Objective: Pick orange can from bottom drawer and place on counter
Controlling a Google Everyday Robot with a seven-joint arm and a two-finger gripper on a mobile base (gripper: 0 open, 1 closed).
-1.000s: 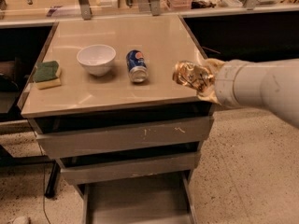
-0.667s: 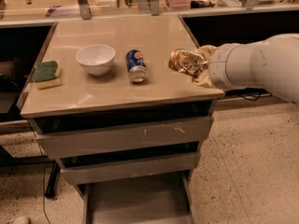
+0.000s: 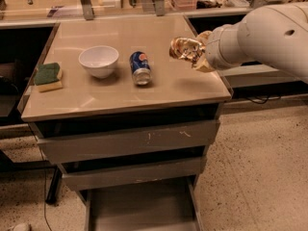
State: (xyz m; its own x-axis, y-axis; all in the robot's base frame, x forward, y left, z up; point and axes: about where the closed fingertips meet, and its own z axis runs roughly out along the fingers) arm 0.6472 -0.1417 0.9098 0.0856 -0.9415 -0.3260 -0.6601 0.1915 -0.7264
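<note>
Background: speckled floor (image 3: 260,167) to the right and a back bench (image 3: 57,6) with clutter along the top edge; what lies on that bench is too small to tell.

Camera view, surface: the counter (image 3: 120,93) is a glossy beige top that fills the middle of the view, seen from above and in front.

Counter, left side: a green and yellow sponge (image 3: 48,76) lies near the left edge.

Counter, middle: a white bowl (image 3: 98,60) stands upright, and a blue can (image 3: 140,68) lies on its side just right of it, apart from the bowl, silver end toward the front.

Arm: the white arm (image 3: 260,37) reaches in from the right edge of the view, over the counter's right side.

Gripper: the gripper (image 3: 195,54) sits at the arm's tip above the right part of the counter, its beige fingers clamped on the orange can.

Orange can: the orange can (image 3: 185,48) is held in the air, tilted, to the right of the blue can and well apart from it; it does not rest on the counter, and a soft shadow lies on the beige top below it.

Drawers: two grey drawers (image 3: 130,141) with scratched fronts sit under the counter, each pulled out a little.

Bottom drawer: the bottom drawer (image 3: 139,208) is pulled far out at the lower edge of the view, its flat grey floor showing.
</note>
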